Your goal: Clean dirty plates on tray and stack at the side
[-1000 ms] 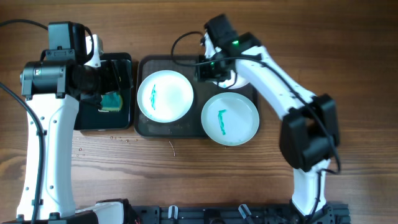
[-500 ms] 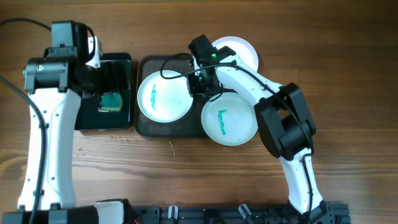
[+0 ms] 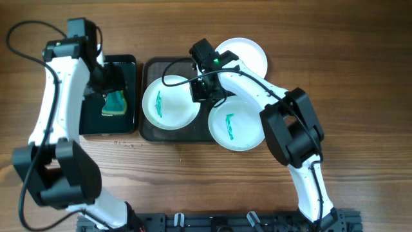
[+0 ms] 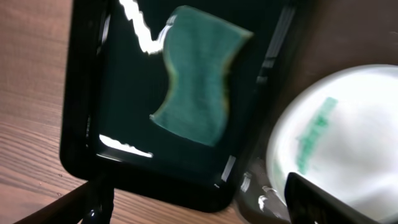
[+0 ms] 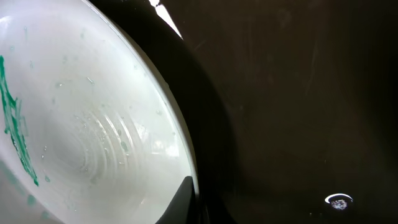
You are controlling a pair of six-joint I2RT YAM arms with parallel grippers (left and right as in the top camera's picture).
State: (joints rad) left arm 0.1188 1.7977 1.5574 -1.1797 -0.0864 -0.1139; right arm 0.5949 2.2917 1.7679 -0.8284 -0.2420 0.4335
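The dark grey tray point(image 3: 149, 132) holds two plates with teal smears: a white plate point(image 3: 168, 106) on the left and a pale plate point(image 3: 239, 125) on the right, overhanging the tray's front right corner. A clean white plate point(image 3: 248, 55) lies over the tray's back right corner. My right gripper point(image 3: 204, 89) is shut on the right rim of the left plate point(image 5: 93, 124), with one finger inside the rim point(image 5: 186, 199). My left gripper point(image 3: 111, 82) is open and empty above a green sponge point(image 4: 196, 74).
The sponge point(image 3: 116, 103) lies in a glossy black tub point(image 3: 132, 64) just left of the tray. A corner of the tub point(image 4: 81, 149), the tray and the left plate point(image 4: 348, 137) show in the left wrist view. Water drops lie on the wood in front of the tub.
The right gripper left the clean plate over the tray's back right corner, moved down and closed on the left plate's rim. The left arm has swung round but its gripper stays over the tub.
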